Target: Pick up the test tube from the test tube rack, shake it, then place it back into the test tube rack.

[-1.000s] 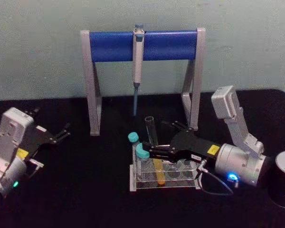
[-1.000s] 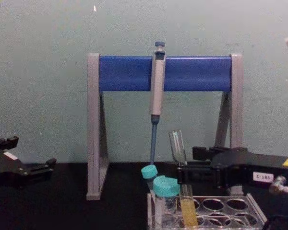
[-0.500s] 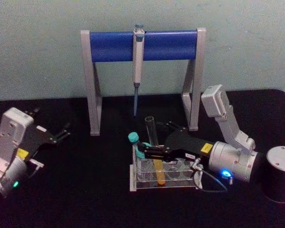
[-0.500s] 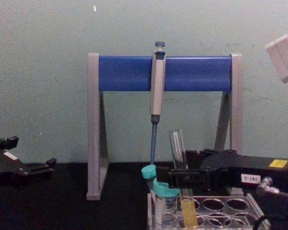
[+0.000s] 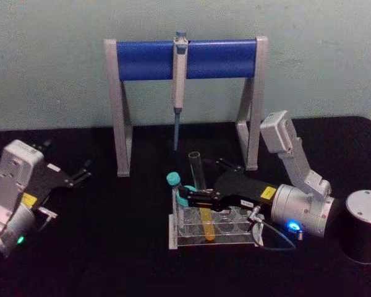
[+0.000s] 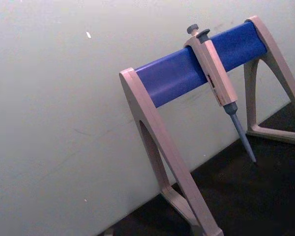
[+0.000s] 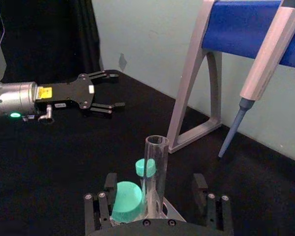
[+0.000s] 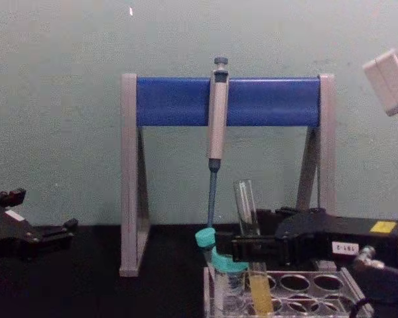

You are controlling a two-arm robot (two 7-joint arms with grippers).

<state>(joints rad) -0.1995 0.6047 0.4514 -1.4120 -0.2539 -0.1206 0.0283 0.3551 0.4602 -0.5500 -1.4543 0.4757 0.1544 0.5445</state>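
Listing from the head view: my right hand (image 5: 195,199), fingers parted, straddles the test tube (image 5: 196,170), upright in the test tube rack (image 5: 173,238) on the table (image 5: 123,247). My left hand (image 5: 81,172), fingers spread, is well apart at the left.
Chest view: yellow liquid in the tube's lower part, teal-capped tubes (image 8: 227,268) just beside.
Right wrist view: fingers (image 7: 101,211) flank the tube, not touching.

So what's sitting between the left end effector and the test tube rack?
Bare black table in the head view, from the left end effector to the test tube rack; the pipette stand's leg stands just behind.
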